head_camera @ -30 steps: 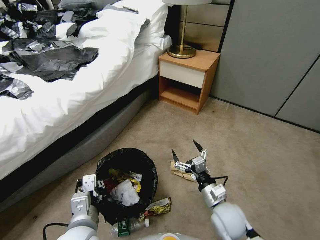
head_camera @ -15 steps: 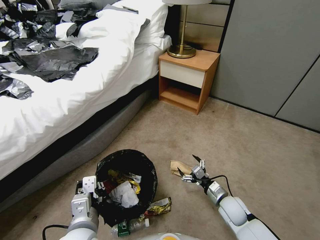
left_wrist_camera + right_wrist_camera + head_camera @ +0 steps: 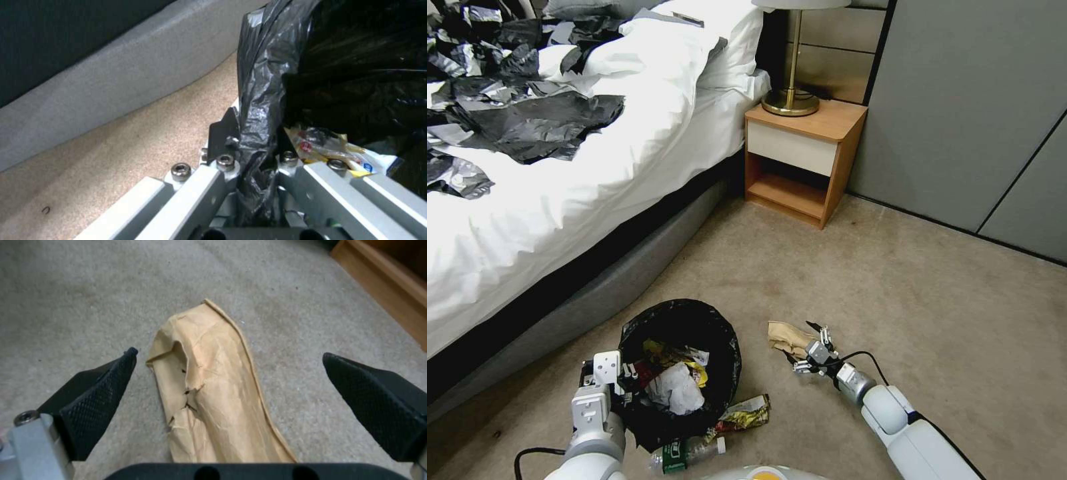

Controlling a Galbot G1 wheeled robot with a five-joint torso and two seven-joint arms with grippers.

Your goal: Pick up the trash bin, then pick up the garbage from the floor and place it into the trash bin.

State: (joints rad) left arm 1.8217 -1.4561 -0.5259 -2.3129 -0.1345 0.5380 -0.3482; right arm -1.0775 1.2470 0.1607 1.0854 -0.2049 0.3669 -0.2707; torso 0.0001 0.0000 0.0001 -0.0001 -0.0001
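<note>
Beige carpet (image 3: 907,287) is running from the bed (image 3: 560,200) to a nightstand (image 3: 804,160) at the far wall. Near left, the left gripper (image 3: 256,156) is pinching the bin (image 3: 680,363) by its black-lined rim. To its right, the right gripper (image 3: 231,386) is hovering low with fingers spread wide, straddling the paper bag (image 3: 213,386) lying flat on the floor.

Creased matt brown paper bag (image 3: 218,390) on rough beige carpet (image 3: 907,280); glossy crinkled black plastic bin liner (image 3: 262,100); textured black rubbery finger pads (image 3: 95,406); smooth wooden nightstand (image 3: 804,157).
</note>
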